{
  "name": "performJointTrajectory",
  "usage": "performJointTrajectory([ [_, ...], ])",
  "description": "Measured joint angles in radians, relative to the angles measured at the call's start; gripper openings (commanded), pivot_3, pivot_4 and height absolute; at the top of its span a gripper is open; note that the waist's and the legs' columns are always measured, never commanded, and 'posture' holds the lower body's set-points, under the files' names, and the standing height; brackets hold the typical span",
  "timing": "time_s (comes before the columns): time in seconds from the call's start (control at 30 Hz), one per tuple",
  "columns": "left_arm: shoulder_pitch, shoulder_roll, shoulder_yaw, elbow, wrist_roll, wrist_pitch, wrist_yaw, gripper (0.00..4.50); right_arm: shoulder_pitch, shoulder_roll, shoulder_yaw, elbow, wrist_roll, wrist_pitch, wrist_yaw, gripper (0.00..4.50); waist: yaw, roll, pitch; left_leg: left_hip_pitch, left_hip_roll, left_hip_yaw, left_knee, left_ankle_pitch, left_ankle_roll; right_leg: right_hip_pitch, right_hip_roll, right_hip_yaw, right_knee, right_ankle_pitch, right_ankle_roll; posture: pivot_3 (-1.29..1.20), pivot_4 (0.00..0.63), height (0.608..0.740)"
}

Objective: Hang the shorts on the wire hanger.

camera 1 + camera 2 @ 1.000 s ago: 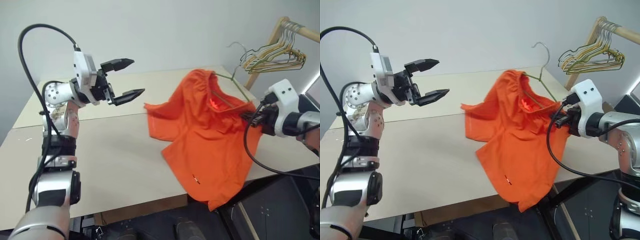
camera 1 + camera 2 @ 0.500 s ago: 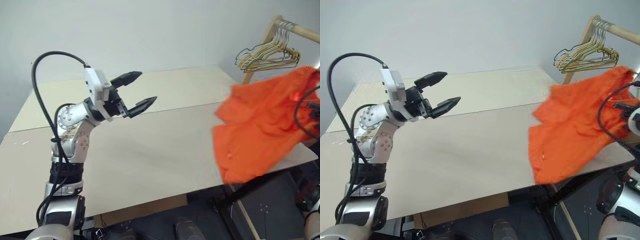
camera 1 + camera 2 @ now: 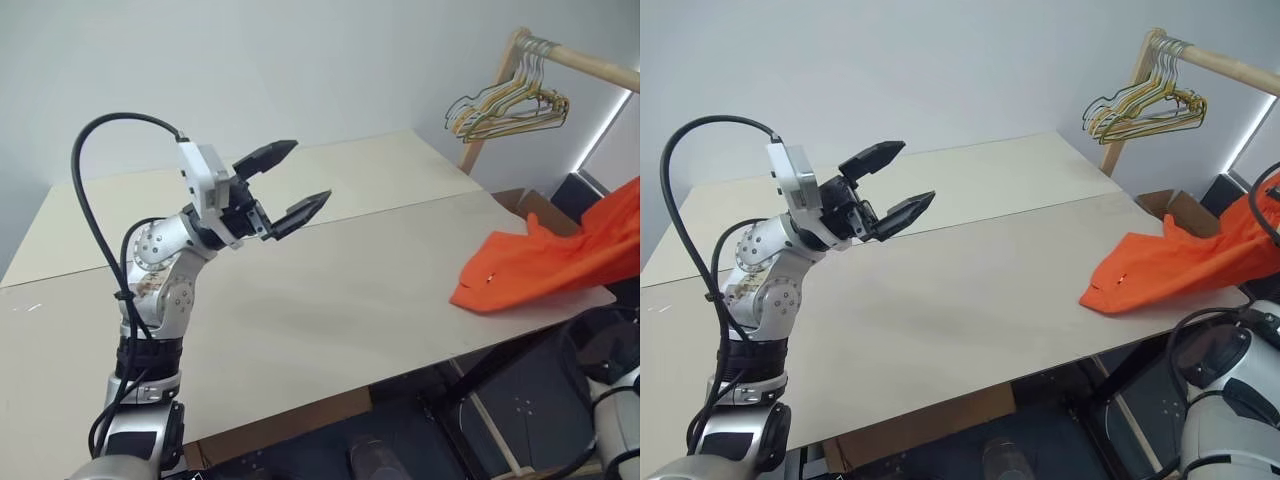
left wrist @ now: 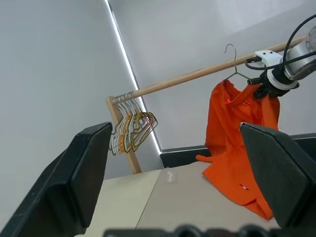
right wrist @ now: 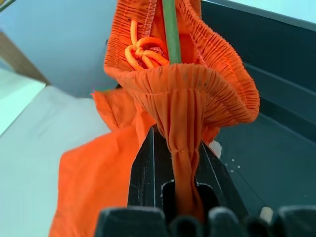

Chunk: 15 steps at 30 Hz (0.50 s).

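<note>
Orange thin-fabric shorts [image 5: 182, 94], on the olive-green wire hanger [image 5: 171, 29], have swung to the desk's right end; right fingers [image 5: 177, 163] pinch their waistband, left fingers [image 3: 290, 180] spread wide, empty. I judge hanging nearly done.

A pale beige table [image 3: 330, 300] stands before plain grey walls, a wooden rail [image 3: 585, 62] at its right.

No readable text anywhere.
No lettering, label, brand mark, number or sign legible on any surface in the four views.
</note>
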Motion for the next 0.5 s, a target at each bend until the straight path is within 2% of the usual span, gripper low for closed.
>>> performJointTrajectory([
  [0.27,0.028,-0.014,-0.013,-0.034,-0.003,0.0,-0.002,4.48,-0.117,-0.054,-0.096,0.28,0.071,-0.142,-0.123,0.0,0.003,0.0,0.0,0.0,-0.003,0.0,0.0,0.0,0.0,0.0,-0.002,0.0,-0.001,-0.001,0.002,-0.23,0.0,0.74],
  [0.5,0.072,0.019,-0.013,-0.093,-0.118,0.026,-0.103,4.48,-0.118,-0.088,-0.102,0.393,0.13,-0.194,-0.174,0.0,0.009,0.0,0.0,0.0,-0.003,0.001,0.0,0.0,0.001,0.001,-0.003,0.001,-0.004,-0.001,0.002,-0.23,0.0,0.74],
])
